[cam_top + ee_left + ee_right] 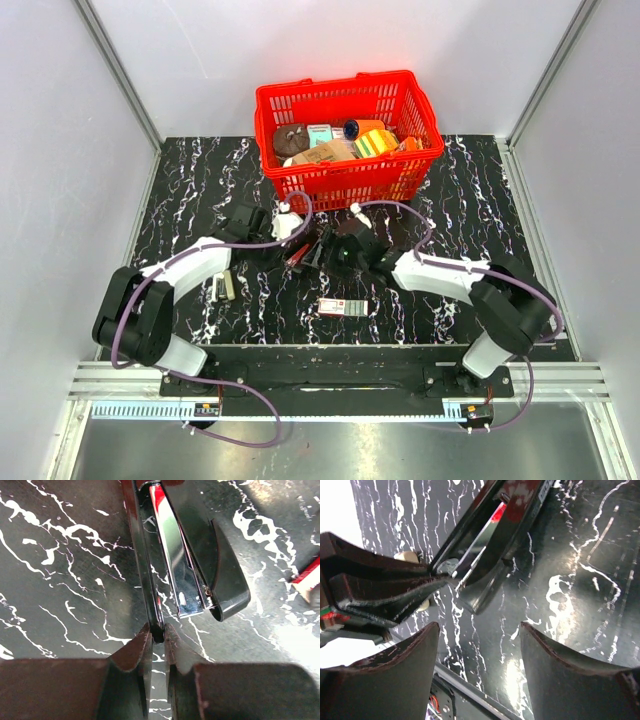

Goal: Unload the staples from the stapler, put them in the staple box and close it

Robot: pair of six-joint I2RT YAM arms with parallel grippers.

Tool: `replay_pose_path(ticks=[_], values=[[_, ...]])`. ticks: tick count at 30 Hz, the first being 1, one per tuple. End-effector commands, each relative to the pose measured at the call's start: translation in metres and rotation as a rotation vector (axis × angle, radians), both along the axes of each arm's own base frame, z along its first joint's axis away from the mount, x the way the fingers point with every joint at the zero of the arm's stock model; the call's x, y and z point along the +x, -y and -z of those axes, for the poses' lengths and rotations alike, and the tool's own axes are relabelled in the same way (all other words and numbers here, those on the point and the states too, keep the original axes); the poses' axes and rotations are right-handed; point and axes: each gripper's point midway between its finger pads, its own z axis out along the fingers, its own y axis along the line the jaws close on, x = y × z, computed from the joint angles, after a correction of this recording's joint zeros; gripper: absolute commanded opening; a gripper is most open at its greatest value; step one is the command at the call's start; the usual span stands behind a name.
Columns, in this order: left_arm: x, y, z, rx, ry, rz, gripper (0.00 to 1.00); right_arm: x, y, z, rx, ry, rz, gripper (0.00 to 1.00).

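Observation:
The black stapler (306, 252) with red inner parts lies open on the marbled table between my two grippers. In the left wrist view its shiny metal magazine (179, 575) and black top cover (222, 575) are swung apart from the thin black base (145, 555). My left gripper (158, 632) is shut on the end of that base; in the top view it (287, 238) sits left of the stapler. My right gripper (479, 629) is open and empty, just short of the opened stapler (492, 540); in the top view it (330, 250) is on the stapler's right.
A red basket (345, 182) full of items stands right behind the grippers. A small staple box (342, 306) lies on the table in front of the stapler. Another small object (222, 288) lies beside the left arm. Grey walls close both sides.

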Motion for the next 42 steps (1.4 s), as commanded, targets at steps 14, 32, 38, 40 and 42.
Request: replay_pose_path(ticks=[14,32,38,40,42], values=[[-0.022,0.027,-0.029,-0.233,-0.266,-0.148,0.0,0.002,-0.025,0.01,0.203,-0.117,0.069,0.73],[-0.028,0.026,-0.027,-0.243,-0.27,-0.141,0.0,0.019,-0.048,0.017,0.317,-0.152,0.119,0.38],[-0.026,0.021,-0.025,-0.213,-0.214,-0.096,0.0,0.016,-0.043,0.009,0.312,-0.124,0.101,0.11],[-0.022,0.014,-0.019,-0.175,-0.158,-0.074,0.0,0.013,-0.041,0.008,0.279,-0.117,0.076,0.02],[-0.015,0.007,-0.014,-0.133,-0.107,-0.067,0.0,0.009,-0.038,0.007,0.261,-0.109,0.056,0.0]])
